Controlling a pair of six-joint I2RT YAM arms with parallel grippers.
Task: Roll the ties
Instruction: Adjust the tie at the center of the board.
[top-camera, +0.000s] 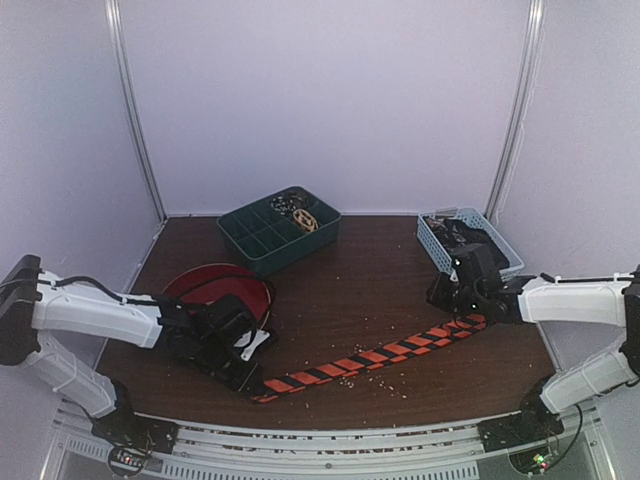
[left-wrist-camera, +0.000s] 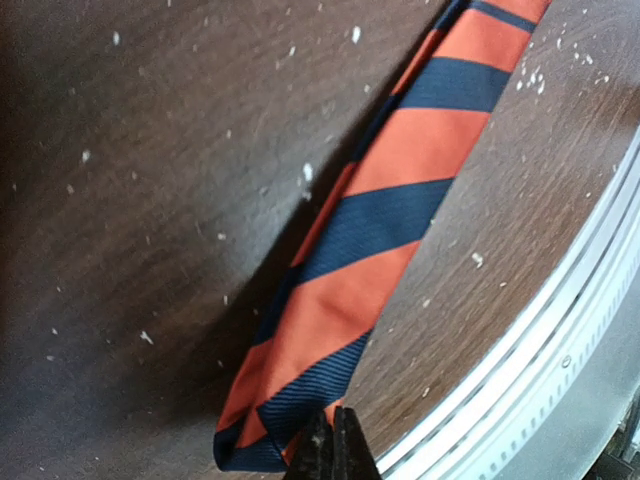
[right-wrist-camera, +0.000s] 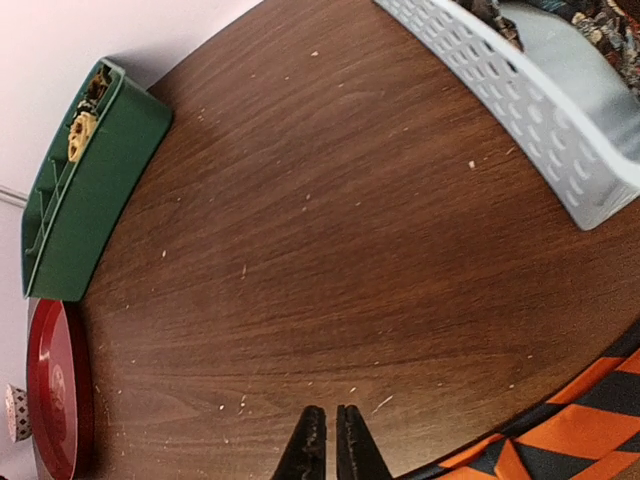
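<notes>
The dark wooden surface (top-camera: 380, 290) fills your top view, walled by pale panels on three sides. Your left arm (top-camera: 100, 320) reaches in low from the left edge and your right arm (top-camera: 580, 300) from the right edge.

The striped tie (top-camera: 370, 358), orange-red and black, lies stretched in a long diagonal from the near edge just left of centre up toward the right edge. The left jaws are closed on its near end. In the left wrist view that end (left-wrist-camera: 340, 300) is raised a little, with a shadow beside it. The right jaws sit just above the tie's far end. In the right wrist view they are drawn almost together with nothing between them, and the tie (right-wrist-camera: 560, 430) shows just to one side.

At the far edge, left of centre, stands a green compartment tray (top-camera: 262, 240). Its far compartments hold small coils, one of them tan (top-camera: 305, 220). In the far right corner is a pale perforated basket (top-camera: 432, 250) with dark patterned fabric (top-camera: 465, 235) in it. A red plate (top-camera: 200, 280) lies toward the left edge, partly under your left arm.

Pale specks (top-camera: 350, 378) are scattered over the surface around the tie.
</notes>
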